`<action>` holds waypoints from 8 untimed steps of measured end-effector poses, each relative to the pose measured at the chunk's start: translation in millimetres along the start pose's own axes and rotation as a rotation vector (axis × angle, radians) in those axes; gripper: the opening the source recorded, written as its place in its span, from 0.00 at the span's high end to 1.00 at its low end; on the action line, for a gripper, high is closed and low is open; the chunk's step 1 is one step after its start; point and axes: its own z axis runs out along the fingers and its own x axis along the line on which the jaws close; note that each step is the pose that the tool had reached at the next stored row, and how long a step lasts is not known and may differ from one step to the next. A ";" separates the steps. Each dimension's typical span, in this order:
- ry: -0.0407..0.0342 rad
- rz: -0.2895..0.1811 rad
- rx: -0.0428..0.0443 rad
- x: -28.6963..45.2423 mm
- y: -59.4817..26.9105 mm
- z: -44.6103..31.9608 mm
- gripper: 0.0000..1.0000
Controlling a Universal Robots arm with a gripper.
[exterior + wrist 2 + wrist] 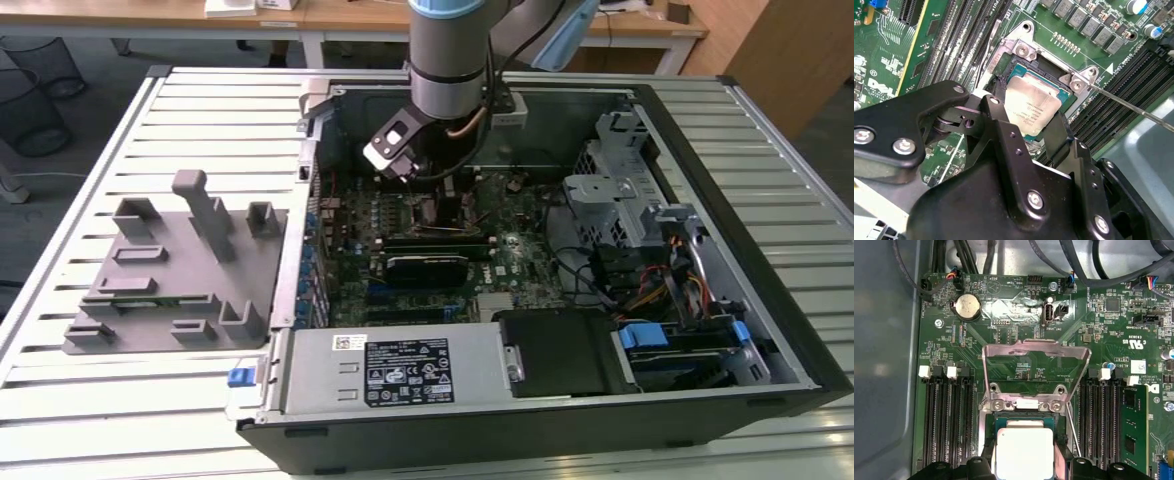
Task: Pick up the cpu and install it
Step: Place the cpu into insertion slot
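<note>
**Exterior view: arm in the open case**

Open computer case (534, 440) lies on the slatted table (80, 400), toward the edge at the exterior view's right. Grey fixture block (174, 270) sits toward the opposite edge, just beside the case. Arm (447, 60) reaches down at the far side. Gripper (430, 188) is low over the motherboard (354, 215). Power supply (387, 370) occupies the case's near corner.

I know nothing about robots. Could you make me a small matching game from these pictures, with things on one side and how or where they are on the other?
Things:
1 cpu
2 metal socket lid
3 coin battery
4 grey block

States:
A swung up open
B on the slatted table beside the computer case
C square, lying silvery side up
D round, set in the green board

Pairs: 1-C, 2-A, 3-D, 4-B
</note>
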 end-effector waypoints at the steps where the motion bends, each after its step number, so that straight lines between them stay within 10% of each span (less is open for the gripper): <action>1: -0.0003 0.000 0.0002 -0.1 0.0 0.4 0.46; 8: -0.0005 0.001 0.0003 0.0 -0.2 2.6 0.46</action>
